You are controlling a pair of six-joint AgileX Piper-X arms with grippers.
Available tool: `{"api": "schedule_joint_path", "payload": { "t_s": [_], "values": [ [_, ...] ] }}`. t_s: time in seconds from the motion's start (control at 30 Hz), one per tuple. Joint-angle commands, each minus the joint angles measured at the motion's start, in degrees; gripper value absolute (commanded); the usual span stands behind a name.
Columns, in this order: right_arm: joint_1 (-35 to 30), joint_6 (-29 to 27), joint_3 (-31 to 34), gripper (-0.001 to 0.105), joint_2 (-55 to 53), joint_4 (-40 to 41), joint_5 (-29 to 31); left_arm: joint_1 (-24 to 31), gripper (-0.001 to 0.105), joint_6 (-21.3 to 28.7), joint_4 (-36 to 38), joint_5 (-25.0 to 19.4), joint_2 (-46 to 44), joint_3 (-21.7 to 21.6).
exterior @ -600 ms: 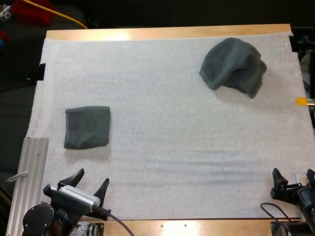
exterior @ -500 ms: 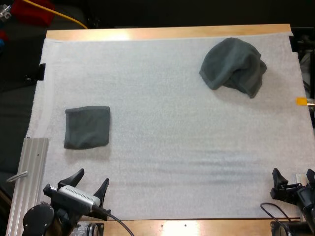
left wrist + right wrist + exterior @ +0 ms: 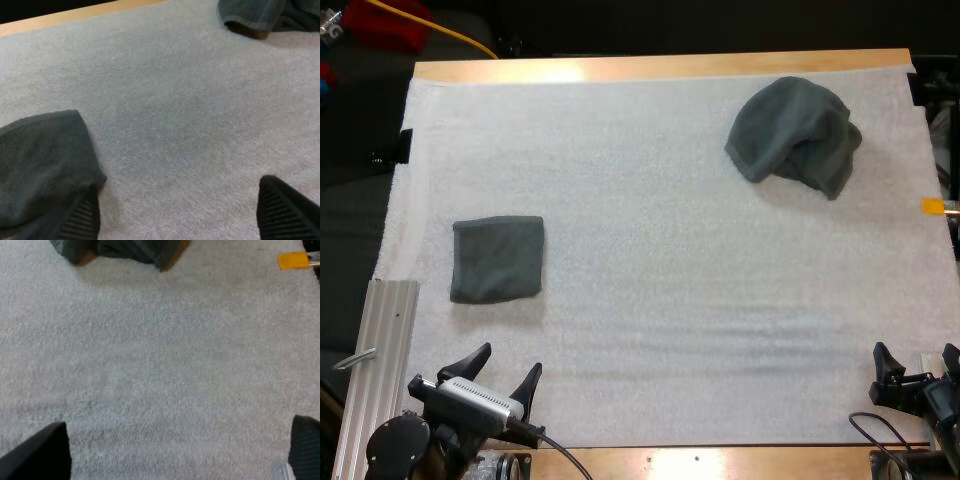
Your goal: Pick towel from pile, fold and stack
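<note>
Since one folded towel point(image 3: 497, 258) lies at the frame's left as stack base, the crumpled towel point(image 3: 790, 130) at upper right is next; left tool point(image 3: 507, 362) and right tool point(image 3: 916, 350) rest at the bottom corners, jaws apart, empty.

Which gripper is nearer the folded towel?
Left. The left gripper sits just on the near side of the folded towel; the right gripper is far across the mat, at its near right corner.
</note>
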Motion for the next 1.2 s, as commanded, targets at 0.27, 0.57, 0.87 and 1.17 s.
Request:
{"api": "schedule_joint_path", "payload": {
  "t_s": [0.27, 0.57, 0.87, 1.17],
  "values": [
    [0.1, -0.3, -1.0, 0.085, -2.4, -3.5, -5.2, -0.1, 0.064, -2.1, -8.9, 11.0, -7.9, 0.1],
    [0.1, -0.3, -3.9, 0.085, -2.4, -8.1, -5.5, -0.1, 0.064, -6.0, -16.8, 15.6, -7.9, 0.1],
    [0.1, 7.2, -6.6, 0.085, 2.4, -11.2, -9.2, -0.1, 0.064, -6.5, -16.9, 19.2, -7.9, 0.1],
    [0.1, 7.9, -12.3, 0.085, 15.0, -13.4, -11.3, -0.1, 0.064, -7.9, -16.9, 20.5, -7.9, 0.1]
  ]
}}
